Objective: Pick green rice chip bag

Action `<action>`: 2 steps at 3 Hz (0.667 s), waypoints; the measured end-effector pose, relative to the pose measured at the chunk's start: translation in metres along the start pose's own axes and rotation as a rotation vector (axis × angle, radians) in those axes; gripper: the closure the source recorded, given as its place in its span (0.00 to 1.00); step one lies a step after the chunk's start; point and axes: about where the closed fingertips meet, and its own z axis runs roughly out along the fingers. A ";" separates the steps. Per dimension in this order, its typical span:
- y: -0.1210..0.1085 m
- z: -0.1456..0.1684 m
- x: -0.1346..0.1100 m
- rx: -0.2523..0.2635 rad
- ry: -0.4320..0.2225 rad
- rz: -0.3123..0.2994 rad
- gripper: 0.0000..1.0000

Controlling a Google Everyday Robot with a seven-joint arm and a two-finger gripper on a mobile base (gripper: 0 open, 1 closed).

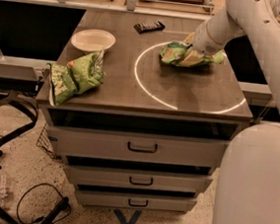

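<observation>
The green rice chip bag (176, 53), glossy green with tan patches, lies on the back right of the table top inside a white circle marking (143, 82). My gripper (194, 52) comes in from the upper right on the white arm (248, 20) and is down against the right half of the bag, covering part of it. A lime-green striped bag (76, 76) lies at the table's left front edge, far from the gripper.
A white plate (93, 40) sits at the back left and a dark snack bar (148, 26) at the back middle. The wooden table (146, 98) has several drawers below. A black chair frame (0, 120) and cables are on the floor to the left. My white base (254, 189) fills the lower right.
</observation>
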 end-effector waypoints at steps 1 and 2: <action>0.000 0.000 0.000 0.000 0.000 0.000 1.00; -0.001 -0.007 -0.015 -0.006 -0.009 -0.031 1.00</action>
